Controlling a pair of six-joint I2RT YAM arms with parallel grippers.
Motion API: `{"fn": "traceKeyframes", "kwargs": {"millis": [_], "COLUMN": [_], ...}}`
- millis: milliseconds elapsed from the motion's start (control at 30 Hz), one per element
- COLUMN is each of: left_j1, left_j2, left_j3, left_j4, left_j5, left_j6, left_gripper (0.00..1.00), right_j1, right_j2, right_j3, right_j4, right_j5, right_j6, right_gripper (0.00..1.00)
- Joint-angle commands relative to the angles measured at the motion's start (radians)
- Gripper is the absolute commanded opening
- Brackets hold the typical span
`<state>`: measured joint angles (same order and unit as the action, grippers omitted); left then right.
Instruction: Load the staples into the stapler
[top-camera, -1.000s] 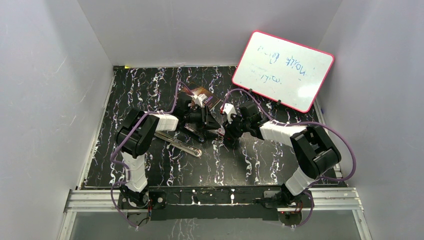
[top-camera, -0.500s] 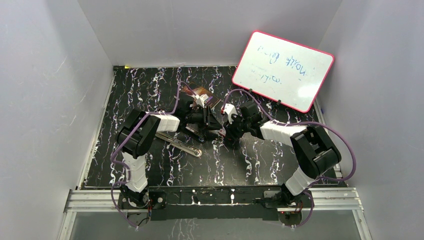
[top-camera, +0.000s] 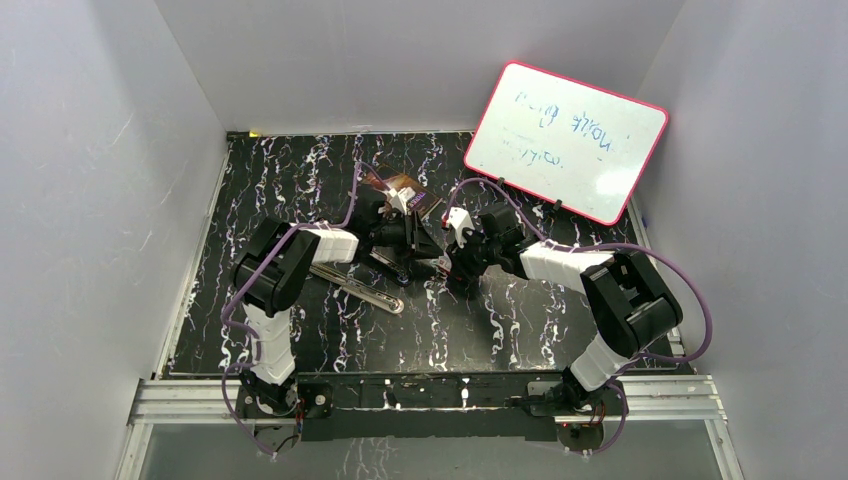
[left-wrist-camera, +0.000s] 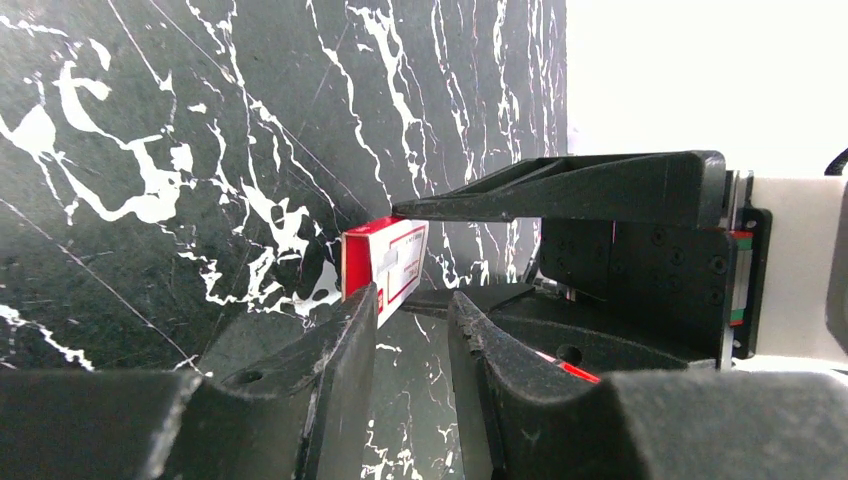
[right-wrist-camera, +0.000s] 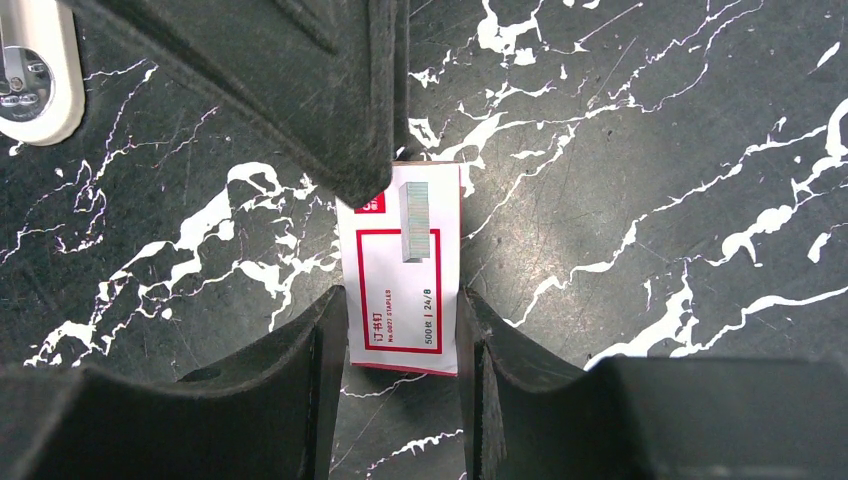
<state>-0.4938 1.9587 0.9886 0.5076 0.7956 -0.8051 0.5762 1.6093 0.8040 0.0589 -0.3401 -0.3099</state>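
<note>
Clamping the red-and-white staple box (right-wrist-camera: 400, 270) by its sides is the right hand (right-wrist-camera: 400, 302); the left hand (left-wrist-camera: 412, 300), fingers slightly apart, is near the box's end.

Grippers: two are counted, left gripper (left-wrist-camera: 412, 310) and right gripper (right-wrist-camera: 402, 300).
Staple box (right-wrist-camera: 405, 270): one is counted.
Stapler (top-camera: 365, 291): one is counted.
Whiteboard (top-camera: 566, 142): one is counted.
</note>
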Motion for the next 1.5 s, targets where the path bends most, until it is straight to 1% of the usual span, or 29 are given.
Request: {"fn": "traceKeyframes", "kwargs": {"millis": [0,467,600,867,1233,1367,1467], "left_j1": [0.023,0.023,0.017,-0.01,-0.02,-0.011,0.008], "left_j2": [-0.059,-0.029,-0.024,-0.004,0.008,-0.029,-0.042], "left_j3": [0.041,0.031,0.01,0.004,-0.002,0.006,0.008], "left_j4": [-0.003,0.008,0.042,0.048,0.057,0.045,0.009], "left_j5": [0.017,0.024,0.033,0.027,0.024,-0.001,-0.046], "left_j6": [0.005,0.0,-0.017,-0.015,-0.015,0.001,0.014], "left_gripper": [0.31,0.31,0.3,0.3,0.3,0.3,0.3], "right_j1": [0.002,0.003,0.004,0.007,0.01,0.01,0.011], "right_j2": [-0.027,-0.025,-0.021,-0.016,-0.01,-0.007,0.003], "right_j3": [0.032,0.033,0.038,0.051,0.059,0.047,0.043], "right_j4": [0.047,0.056,0.056,0.055,0.048,0.027,0.006], "right_j5": [-0.014,-0.02,-0.022,-0.025,-0.02,0.007,0.026], "right_j6": [0.003,0.01,0.011,0.011,0.007,-0.004,-0.012], "right_gripper": [0.29,0.29,0.29,0.29,0.29,0.29,0.29]}}
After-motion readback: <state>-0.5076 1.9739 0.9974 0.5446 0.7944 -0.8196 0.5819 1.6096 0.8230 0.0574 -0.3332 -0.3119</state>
